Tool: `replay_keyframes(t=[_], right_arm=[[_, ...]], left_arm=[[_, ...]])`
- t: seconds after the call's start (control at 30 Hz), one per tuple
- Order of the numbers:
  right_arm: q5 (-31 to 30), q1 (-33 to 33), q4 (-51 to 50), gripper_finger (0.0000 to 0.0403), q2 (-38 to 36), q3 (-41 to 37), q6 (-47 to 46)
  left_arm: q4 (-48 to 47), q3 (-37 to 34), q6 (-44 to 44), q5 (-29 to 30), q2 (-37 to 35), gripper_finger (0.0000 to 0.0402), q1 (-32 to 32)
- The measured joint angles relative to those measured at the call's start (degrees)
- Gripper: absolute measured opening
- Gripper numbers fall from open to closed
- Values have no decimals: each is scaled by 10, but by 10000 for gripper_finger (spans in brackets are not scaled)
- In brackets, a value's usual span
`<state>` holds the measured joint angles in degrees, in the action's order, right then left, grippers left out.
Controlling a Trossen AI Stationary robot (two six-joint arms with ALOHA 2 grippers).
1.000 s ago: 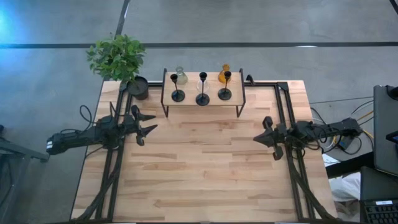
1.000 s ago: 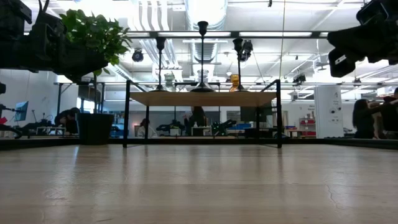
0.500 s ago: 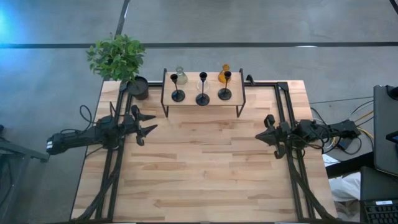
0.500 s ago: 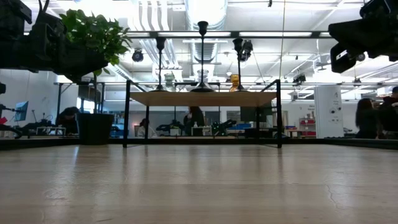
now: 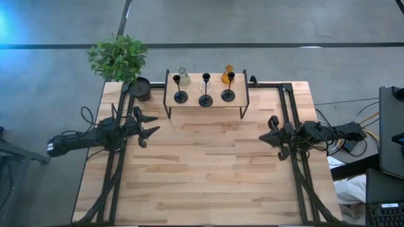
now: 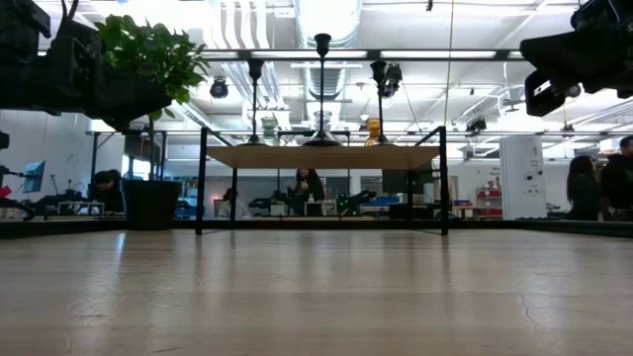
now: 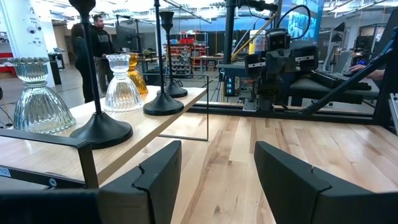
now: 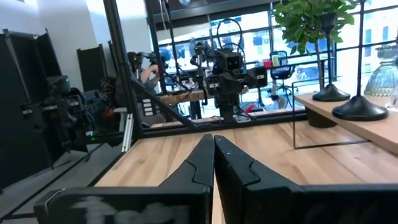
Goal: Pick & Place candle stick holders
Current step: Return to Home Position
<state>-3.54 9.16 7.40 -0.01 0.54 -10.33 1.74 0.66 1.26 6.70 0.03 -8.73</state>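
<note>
Candle stick holders (image 5: 205, 99) are standing paired, black before glass, on the shelf (image 5: 192, 94). My left gripper (image 5: 153, 124) is hovering spread and empty, my right gripper (image 5: 264, 139) pinched closed on nothing.

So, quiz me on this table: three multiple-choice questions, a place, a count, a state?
1. The black candle holders stand: A on the shelf, B under it, C beside it.
2. Glass holders in view: A one, B three, C six.
3. The left gripper is: A open, B shut empty, C shut on a holder.
Answers: A, all three line the shelf's front; B, three sit behind them; A, its fingers are spread; the right gripper, opposite, is shut.
</note>
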Motion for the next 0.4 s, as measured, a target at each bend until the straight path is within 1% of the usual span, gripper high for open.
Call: replay_keyframes(t=[0.27,0.4], right_arm=[[0,-33,0,9,0,0,0],[0,-36,0,9,0,0,0]], left_arm=[[0,0,0,0,0,209,0],[0,0,0,0,0,209,0]])
